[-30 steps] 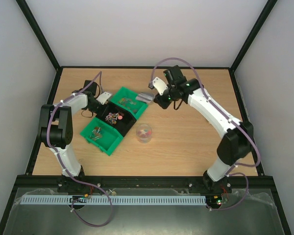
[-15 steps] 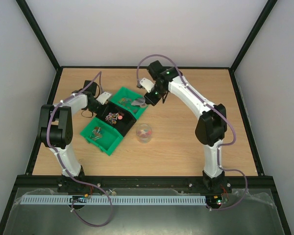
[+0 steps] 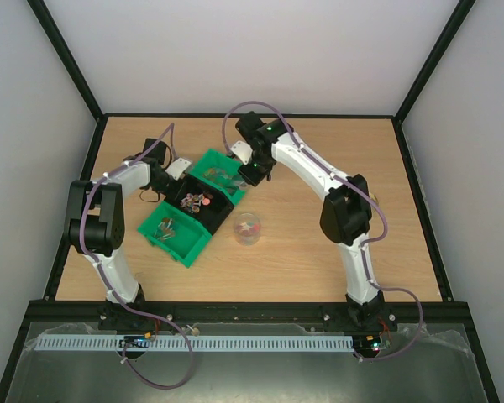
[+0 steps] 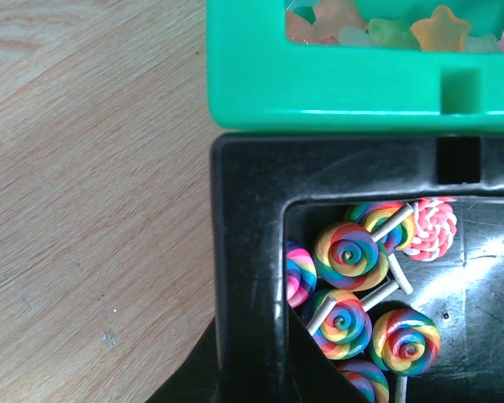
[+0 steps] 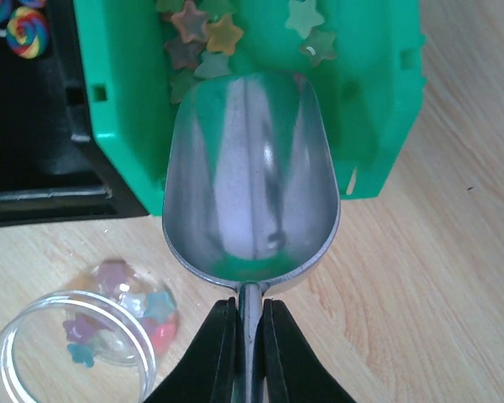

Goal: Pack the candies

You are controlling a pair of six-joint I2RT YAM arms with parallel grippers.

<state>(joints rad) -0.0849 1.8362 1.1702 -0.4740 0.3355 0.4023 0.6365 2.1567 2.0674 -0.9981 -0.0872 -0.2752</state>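
Jar (image 5: 17,307) nearest, few star candies (image 5: 122,315) inside. Right claw (image 5: 250,353) clenched on scoop (image 5: 250,180) handle, bowl over green bin (image 5: 378,101) edge. More candies farther back in that bin. Left claw (image 4: 248,382) gripping black bin (image 4: 248,252) wall.

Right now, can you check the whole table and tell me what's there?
Surface: light wooden table.
Job's things: star-shaped candies in green plastic bin; rainbow swirl lollipops in black plastic bin; more stars in clear round jar.
Clutter: second green bin, contents unclear.
Hands: right hand shut on silver metal scoop above the star bin; left hand shut on the black bin's wall.
Cables: purplish cables loop along both arms.
Surroundings: white walls, black frame posts.
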